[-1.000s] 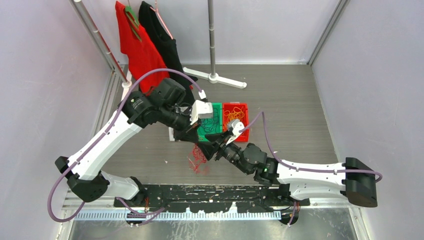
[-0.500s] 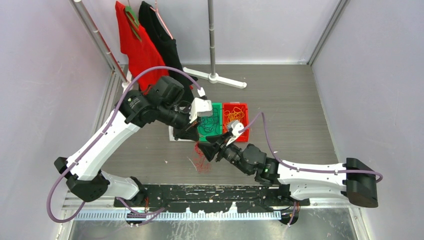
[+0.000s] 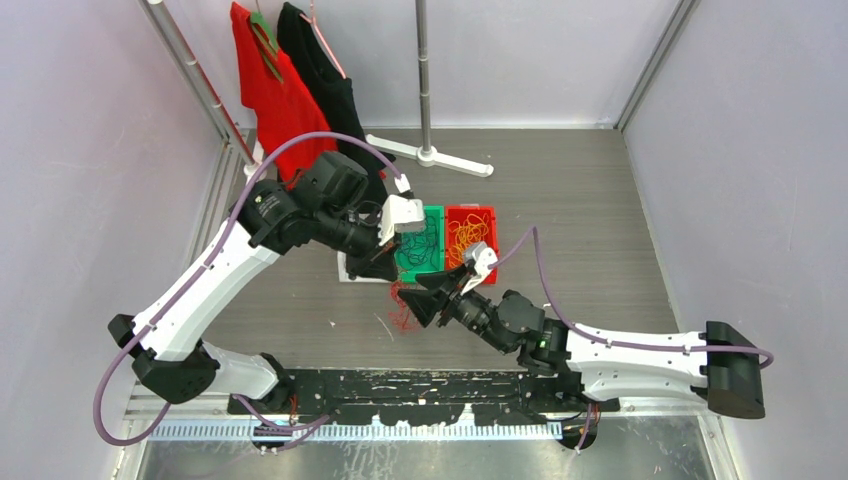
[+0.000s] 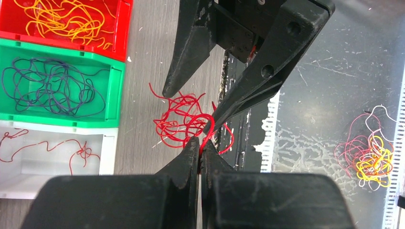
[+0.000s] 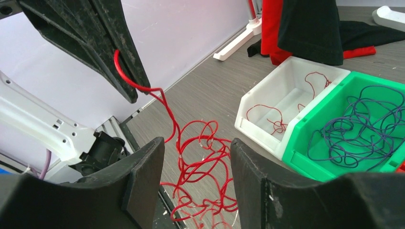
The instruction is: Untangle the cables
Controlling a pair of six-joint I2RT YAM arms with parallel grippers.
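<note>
A red cable (image 4: 179, 121) hangs as a loopy wad from one strand pinched in my left gripper (image 4: 199, 143), which is shut on it. In the right wrist view the same red cable (image 5: 200, 157) dangles from the left gripper (image 5: 130, 93) down between my right gripper's (image 5: 197, 145) open fingers, which stand on either side of the loops without touching them. From above, the two grippers meet over the red cable (image 3: 400, 308) just in front of the bins. Orange-yellow cables (image 4: 62, 19) lie in the red bin (image 4: 122, 33), and dark purple cables (image 4: 47, 86) lie in the green bin (image 4: 114, 95).
A white bin (image 4: 107, 152) holds loose red strands. A small yellow and pink wad (image 4: 370, 157) lies on the metal plate at the near edge. Red (image 3: 265, 90) and black (image 3: 320, 70) shirts hang at the back left beside a stand base (image 3: 430, 155).
The left gripper has barely moved, so the wad still hangs about where it did. The right gripper has shifted slightly around the loops.
</note>
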